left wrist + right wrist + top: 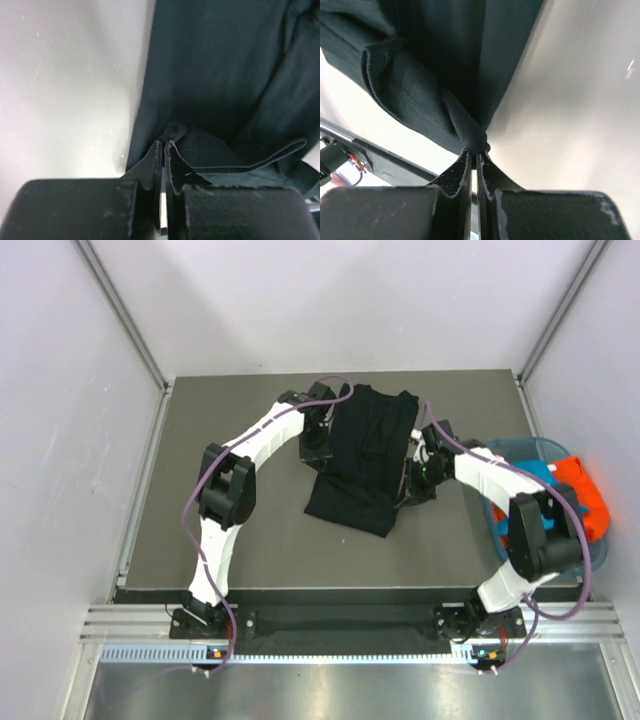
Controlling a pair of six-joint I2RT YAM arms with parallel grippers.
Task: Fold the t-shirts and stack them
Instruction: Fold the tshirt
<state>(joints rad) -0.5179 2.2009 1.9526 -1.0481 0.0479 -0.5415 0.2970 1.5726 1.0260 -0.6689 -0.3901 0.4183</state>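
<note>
Top view: 2 arms reach toward the middle of the bench (250, 540), 1 on each side of the black t-shirt (362, 455). The left fingers (160, 152) are pressed together on a fold at the shirt's left edge. The right fingers (472, 159) are pinched on a bunched fold at its right edge. The shirt's near end lies on the bench. At the bench's right edge, a translucent basket (520, 444) holds a teal-blue t-shirt (537, 475) and an orange t-shirt (582, 492).
</note>
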